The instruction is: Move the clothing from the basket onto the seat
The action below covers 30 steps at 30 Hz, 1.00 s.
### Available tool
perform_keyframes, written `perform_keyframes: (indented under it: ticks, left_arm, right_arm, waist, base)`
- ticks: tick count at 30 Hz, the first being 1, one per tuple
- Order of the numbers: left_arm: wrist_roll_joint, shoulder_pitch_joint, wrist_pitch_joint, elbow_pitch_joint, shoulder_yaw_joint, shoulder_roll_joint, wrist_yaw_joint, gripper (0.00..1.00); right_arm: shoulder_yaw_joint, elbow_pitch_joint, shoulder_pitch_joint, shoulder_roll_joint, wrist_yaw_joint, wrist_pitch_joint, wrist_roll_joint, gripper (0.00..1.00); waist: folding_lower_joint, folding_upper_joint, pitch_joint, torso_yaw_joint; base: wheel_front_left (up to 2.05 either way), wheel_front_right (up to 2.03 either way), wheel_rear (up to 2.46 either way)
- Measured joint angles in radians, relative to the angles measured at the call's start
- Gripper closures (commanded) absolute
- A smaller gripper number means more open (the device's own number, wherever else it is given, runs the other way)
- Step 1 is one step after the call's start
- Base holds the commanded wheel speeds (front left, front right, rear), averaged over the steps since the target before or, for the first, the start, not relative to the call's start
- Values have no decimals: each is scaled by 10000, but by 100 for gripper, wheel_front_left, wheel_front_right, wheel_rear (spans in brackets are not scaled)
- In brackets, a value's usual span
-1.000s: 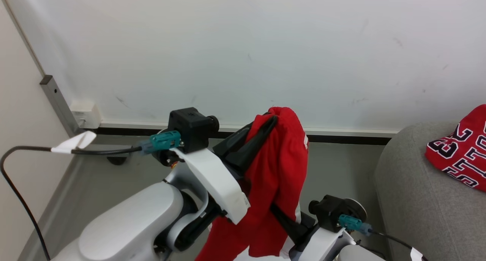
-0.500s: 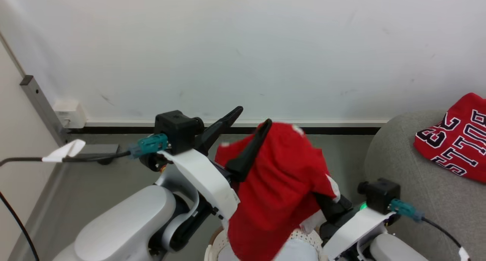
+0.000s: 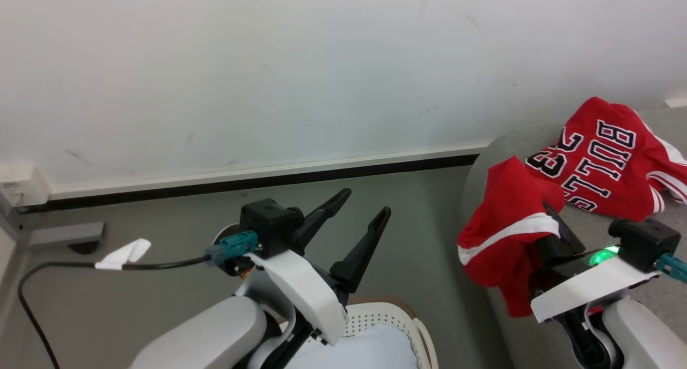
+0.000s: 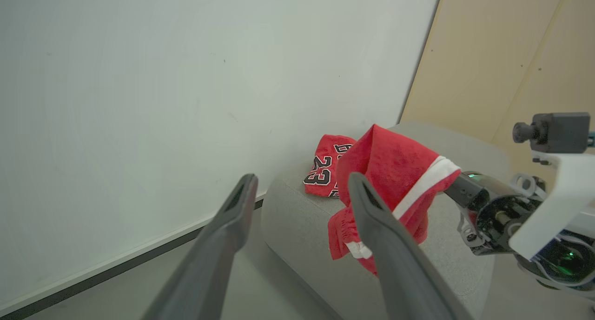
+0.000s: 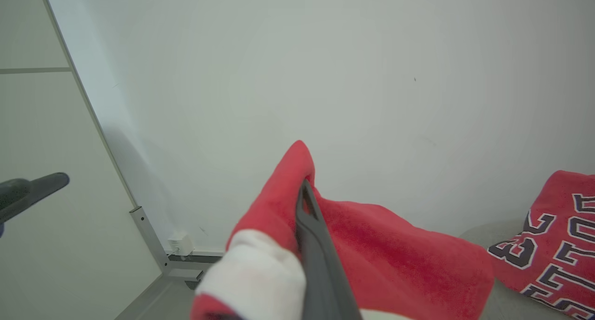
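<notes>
The right gripper (image 3: 550, 211) is closed on a fold of the garment (image 3: 504, 224), with cloth draped over its fingers. It holds the garment at the near edge of the seat (image 4: 288, 217), and much of it hangs down the side. Let go here, the garment would likely slip off the rounded edge onto the floor (image 3: 161, 208); it needs carrying further in, towards the jersey (image 3: 596, 160) lying flat on the seat. The draped cloth may also snag a finger on release. The left gripper (image 3: 365, 201) is wide open and empty above the basket (image 3: 397, 304), which holds a pale cushion (image 3: 365, 350). The seat is grey fabric, the floor is smooth grey, and a scuffed white wall (image 3: 322, 63) stands behind
</notes>
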Motion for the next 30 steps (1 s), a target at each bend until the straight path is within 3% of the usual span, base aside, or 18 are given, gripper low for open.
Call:
perform_keyframes:
  ticks: [11,20,24,30]
  left_arm:
    - [259,188,-316,-6,-349,-336,-35,0]
    - [974,-488,-58,-811,-579,-205,-35,0]
    - [1258,-985,157,-1313,-579,52,-125,0]
    - [1682,-1648,368,-1927,-357,675,-222,0]
  right_arm:
    - [-1175,-809,394,-360,0,4,-244,100]
    - [-2836,-940,-374,63,0,211,-1216,100]
    - [-4422,-686,-1789,575,0,447,-1964,100]
    - [-7641,495,-5149,1360,0,1164,-3530,100]
  waist:
    - [0,0,439,-1317]
    - [1,1,1820,-1595]
    - [2,0,2788,-1534]
    - [3,0,4370,-1336]
  base:
    - [0,0,0]
    - [0,0,0]
    - [0,0,0]
    - [0,0,0]
